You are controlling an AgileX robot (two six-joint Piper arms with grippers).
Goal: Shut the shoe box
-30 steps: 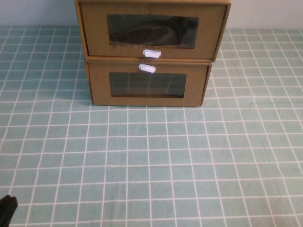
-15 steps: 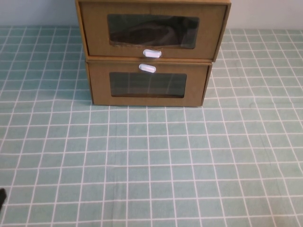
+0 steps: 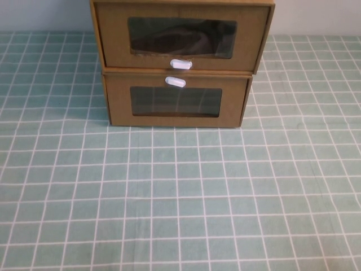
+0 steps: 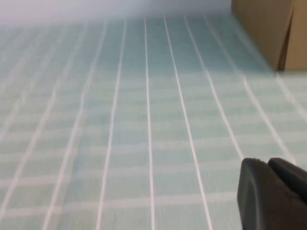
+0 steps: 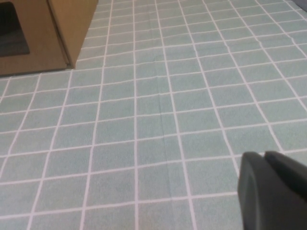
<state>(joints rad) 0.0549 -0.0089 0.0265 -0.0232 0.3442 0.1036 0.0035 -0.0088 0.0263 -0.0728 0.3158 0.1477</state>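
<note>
Gone from high view's near-left corner: dark left arm tip seen earlier. High view: brown corrugated cardboard shoe box w/ clear window (image 3: 181, 37) sits at far edge, centre, atop narrower matching cardboard box (image 3: 176, 100), on green grid tablecloth (image 3: 180, 197). Left wrist: left gripper (image 4: 272, 194) over cloth, can't tell its state. Right wrist: right gripper (image 5: 271, 190) over cloth, can't tell either.

Soft, even light falls on the table (image 3: 180, 197), with faint shadows beside the boxes (image 3: 179, 65). The clear windows look dark, with little glare. The left wrist view is blurred, especially farther away.
</note>
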